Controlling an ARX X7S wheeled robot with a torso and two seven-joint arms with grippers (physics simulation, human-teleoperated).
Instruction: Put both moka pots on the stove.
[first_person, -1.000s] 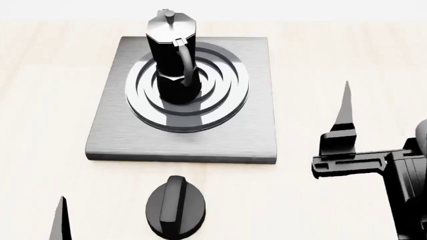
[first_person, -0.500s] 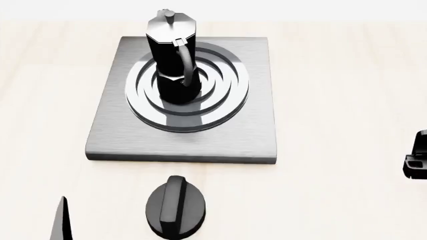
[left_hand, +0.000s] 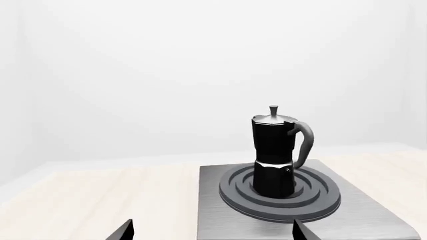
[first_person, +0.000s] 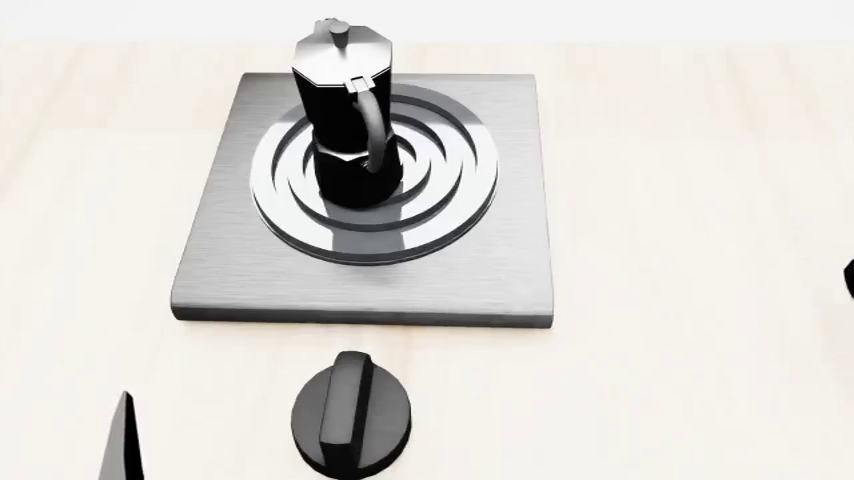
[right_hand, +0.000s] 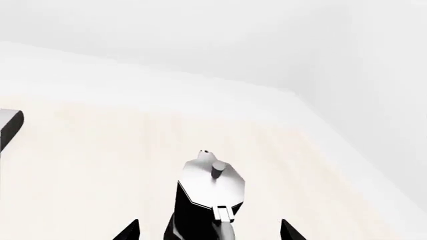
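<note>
Right pincer gone from head view, tips cropped.

The head camera looked steeply down on the stove, which the left wrist camera shared from low behind its pincer, while the right wrist camera hung close above the 2nd moka pot.

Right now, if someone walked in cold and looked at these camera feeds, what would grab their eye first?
Most striking is a tall black moka pot standing upright in the middle of the ringed burner on the grey stove, far side of the pale wooden table. The right wrist view shows a second moka pot close below that camera, off the stove. A black knob lies on the table nearer than the stove.
</note>
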